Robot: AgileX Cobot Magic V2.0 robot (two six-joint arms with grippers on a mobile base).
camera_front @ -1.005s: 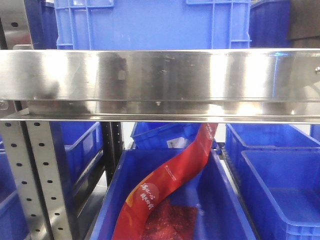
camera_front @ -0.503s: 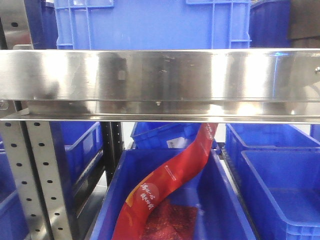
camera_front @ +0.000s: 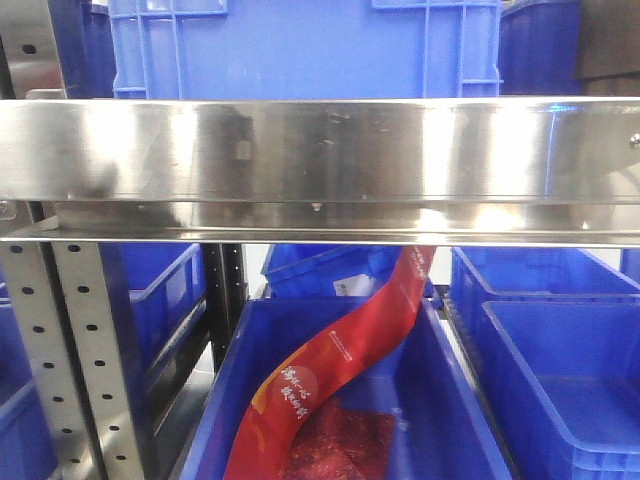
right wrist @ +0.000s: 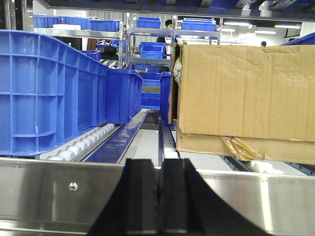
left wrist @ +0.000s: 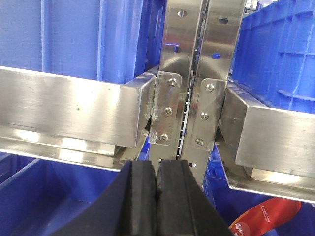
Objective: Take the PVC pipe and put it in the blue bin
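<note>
No PVC pipe shows in any view. Blue bins fill the shelving: one bin (camera_front: pixel 340 400) below the steel shelf rail holds a red packet (camera_front: pixel 340 360), and an empty blue bin (camera_front: pixel 560 370) stands to its right. My left gripper (left wrist: pixel 157 169) is shut and empty, facing a steel shelf upright (left wrist: pixel 189 73) between two rails. My right gripper (right wrist: pixel 158 167) is shut and empty, just in front of a steel rail (right wrist: pixel 59 189) of an upper roller shelf. Neither gripper shows in the front view.
A wide steel shelf rail (camera_front: pixel 320 165) crosses the front view, with a blue bin (camera_front: pixel 300 45) on top. In the right wrist view a large blue bin (right wrist: pixel 44 93) stands left and a cardboard box (right wrist: pixel 241 98) right on roller tracks (right wrist: pixel 88 140). A perforated post (camera_front: pixel 80 360) stands at lower left.
</note>
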